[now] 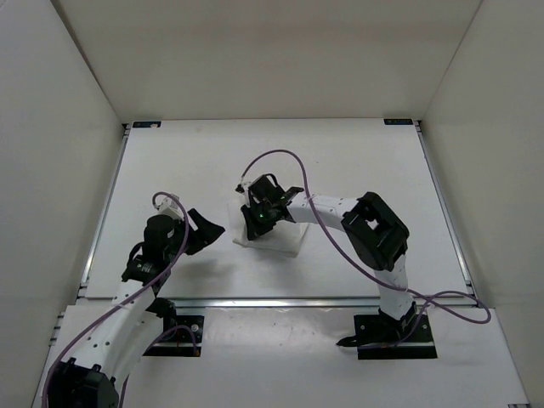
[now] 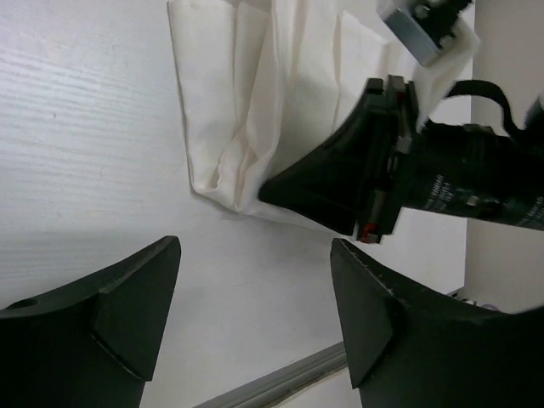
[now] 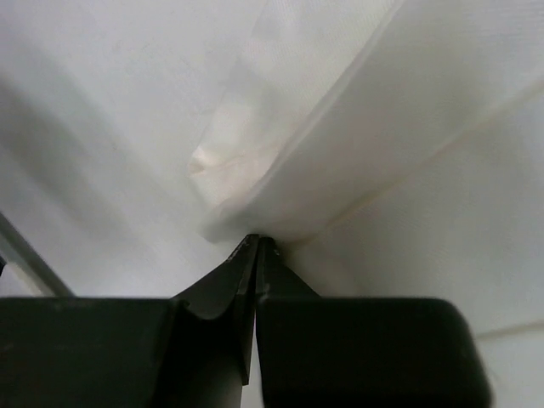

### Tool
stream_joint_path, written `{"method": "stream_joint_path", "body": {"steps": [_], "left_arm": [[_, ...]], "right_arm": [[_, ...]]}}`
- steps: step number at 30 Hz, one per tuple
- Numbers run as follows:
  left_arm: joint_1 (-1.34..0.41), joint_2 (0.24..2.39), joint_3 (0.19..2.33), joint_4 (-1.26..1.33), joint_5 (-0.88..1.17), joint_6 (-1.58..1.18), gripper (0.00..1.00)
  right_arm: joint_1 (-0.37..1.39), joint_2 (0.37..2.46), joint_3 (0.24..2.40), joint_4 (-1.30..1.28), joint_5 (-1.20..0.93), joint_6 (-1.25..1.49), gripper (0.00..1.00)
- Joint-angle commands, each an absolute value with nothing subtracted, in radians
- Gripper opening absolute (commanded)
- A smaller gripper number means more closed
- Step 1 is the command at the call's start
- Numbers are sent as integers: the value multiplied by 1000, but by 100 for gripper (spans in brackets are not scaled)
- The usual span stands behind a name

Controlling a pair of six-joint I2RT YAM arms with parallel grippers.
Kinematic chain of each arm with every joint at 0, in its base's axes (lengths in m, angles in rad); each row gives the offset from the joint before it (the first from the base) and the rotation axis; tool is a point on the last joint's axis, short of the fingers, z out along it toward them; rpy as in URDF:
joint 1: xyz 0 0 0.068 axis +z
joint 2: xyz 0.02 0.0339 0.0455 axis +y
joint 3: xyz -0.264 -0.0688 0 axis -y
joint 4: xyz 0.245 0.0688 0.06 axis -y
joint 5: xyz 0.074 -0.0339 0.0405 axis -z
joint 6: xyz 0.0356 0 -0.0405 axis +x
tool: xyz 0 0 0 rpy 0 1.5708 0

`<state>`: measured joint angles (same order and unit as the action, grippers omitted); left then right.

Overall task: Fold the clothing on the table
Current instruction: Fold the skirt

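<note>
Whiteness is being carried across the whole top view: a flat matte surface (image 1: 340, 161) is being enclosed by plain white walls (image 1: 272, 51), edged by thin metal rails (image 1: 438, 204) and pinned at its far corners by black corner brackets (image 1: 146, 124). The clothing (image 1: 289, 240) is lying near the middle of the surface as a small folded white packet. It is being partly covered by the right tool (image 1: 257, 223), whose arm is being trailed by a purple cable (image 1: 327, 234). The left tool (image 1: 211, 231) is being held just to the left of the packet, apart from it.

From the left wrist, the left tool (image 2: 255, 289) is being held spread wide, with nothing between its dark wedge-shaped fingers and only the faintly grained surface (image 2: 85, 127) below. Beyond it the clothing (image 2: 246, 102) is being shown as thin, soft fabric with long lengthwise creases, and the black pointed right tool (image 2: 272, 191) is resting on its near edge.

From the right wrist, the right tool (image 3: 255, 246) is being kept clenched, its tips meeting at a folded edge of the clothing (image 3: 408, 144). Whether a layer is being pinched between them cannot be told. Layered, smooth folds are being fanned away from the tips over the blurred surface (image 3: 102, 102).
</note>
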<state>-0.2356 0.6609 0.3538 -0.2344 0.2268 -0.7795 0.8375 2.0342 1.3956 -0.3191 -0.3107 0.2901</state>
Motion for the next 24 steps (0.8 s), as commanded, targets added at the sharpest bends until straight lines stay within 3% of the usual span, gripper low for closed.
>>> {"method": "stream_joint_path", "body": {"steps": [1,2,3,6,8,10,15,19,22,23,24], "left_arm": [[-219,683,454,-278,271,-692,84],[-213,698,489,-300,272,-671,86],[-206,710,520,-331,279,-658,98],[-189,780,612,-382,348,-574,99],[-183,846,664,-439,399,-517,98],[-210,935,721,-494,426,-462,99],[-264,974,755,-546,304,-405,99],[-223,920,732,-541,327,-387,99],[-241,959,759,-621,259,-348,99],[-247,986,775,-653,236,-339,99],[-244,994,776,-672,201,-325,98]], "right_arm": [[830,1848,1384,-348,-317,175,0],[821,1812,1373,-336,-342,166,0],[813,1739,1355,-345,-363,166,0],[753,1573,1289,-391,-397,164,1],[721,1452,1235,-422,-370,166,12],[677,1370,1148,-448,-306,175,0],[617,1155,953,-374,-193,178,0],[598,1138,904,-357,-192,173,7],[597,1181,926,-370,-210,164,4],[607,1201,942,-370,-201,160,5],[618,1216,948,-362,-184,167,16]]}}
